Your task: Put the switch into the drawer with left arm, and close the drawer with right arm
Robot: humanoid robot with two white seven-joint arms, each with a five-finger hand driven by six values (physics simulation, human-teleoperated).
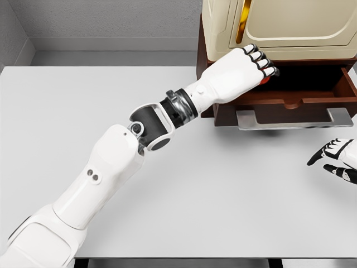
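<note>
1. The left hand (pixel 241 71) reaches over the open drawer (pixel 312 92) of a dark wooden cabinet (pixel 207 61); its fingers (pixel 262 60) are curled, and a small patch of red, which I take to be the switch (pixel 265 79), shows just beneath them; so the hand appears to be grasping the switch, though most of it is hidden behind the knuckles.
2. The step in hand looks like the release into the drawer; to do it well, the hand should sit fully over the drawer's cavity rather than its near wall, lower a little so the switch does not bounce out, then let the fingers go slack and lift straight up and back, staying under the cream-coloured appliance (pixel 279 22) that sits on top of the cabinet.
3. The right hand (pixel 337 159) rests on the table at the right edge of the view, well apart from the drawer's metal handle (pixel 293 118); its fingers are loosely spread and hold nothing; it should wait until the left arm is clear before it pushes.
4. The table (pixel 83 111) is a plain white, matte slab; grey walls (pixel 100 19) close the room behind it, meeting at a corner on the left.
</note>
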